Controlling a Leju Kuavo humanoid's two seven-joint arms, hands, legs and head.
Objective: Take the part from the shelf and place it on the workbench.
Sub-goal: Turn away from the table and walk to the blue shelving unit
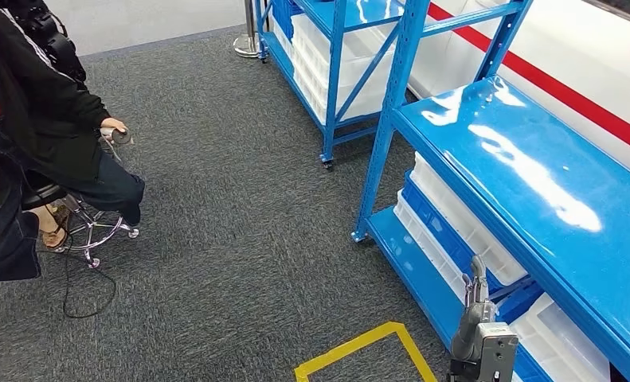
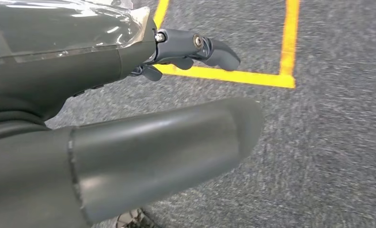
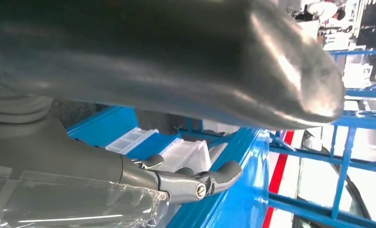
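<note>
The near blue shelf has a bare glossy top. White bins and blue bins sit on its lower level. I cannot pick out the part itself. My right hand hangs beside the lower level with fingers bent, holding nothing. In the right wrist view that right hand lies close to the white bins, not touching them. My left hand hangs over the grey carpet, fingers apart and empty.
A second blue shelf with white bins stands further back. A person sits on a wheeled stool at the left, with a cable trailing on the carpet. Yellow floor tape marks a box near my feet.
</note>
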